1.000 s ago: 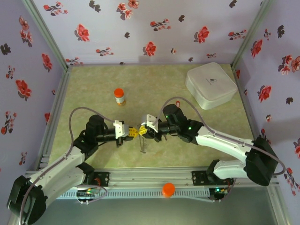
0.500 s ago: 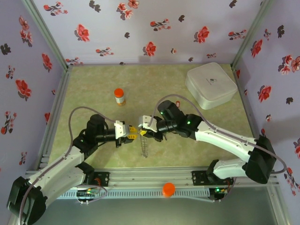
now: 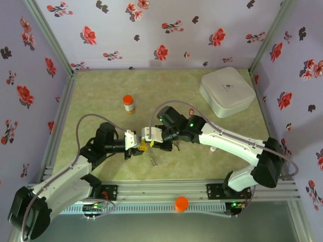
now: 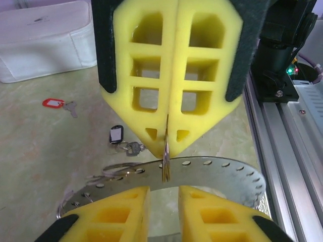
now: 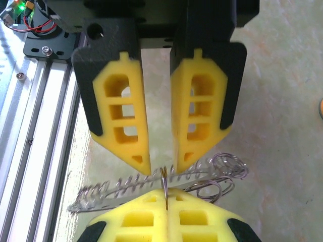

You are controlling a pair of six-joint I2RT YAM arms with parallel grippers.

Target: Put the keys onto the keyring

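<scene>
Pinches the keyring (image 5: 126, 187) by its thin edge in the right gripper (image 5: 166, 195), pressed fully together, at the bottom of the right wrist view. Stands narrowly open with the left gripper (image 5: 162, 162), straddling that same edge from the top of that view and, as far as can be told, not touching it. Compared with a second ago: no longer shut on the left; reaches further toward the left of the top view with the right arm (image 3: 222, 141), and hangs the ring tilted instead of plumb. Reads as a handover back to the left about to happen, with the ring carried on the right alone. Leaves the keys (image 4: 123, 143) on the table (image 4: 40, 166), well apart from the ring: dark-tagged key (image 4: 117, 135) at centre left of the left wrist view, red-tagged key (image 4: 53, 103) further to the upper left, below the white box (image 4: 40, 35). Closes the left, probably, for taking the ring. Shows no key threaded yet.
</scene>
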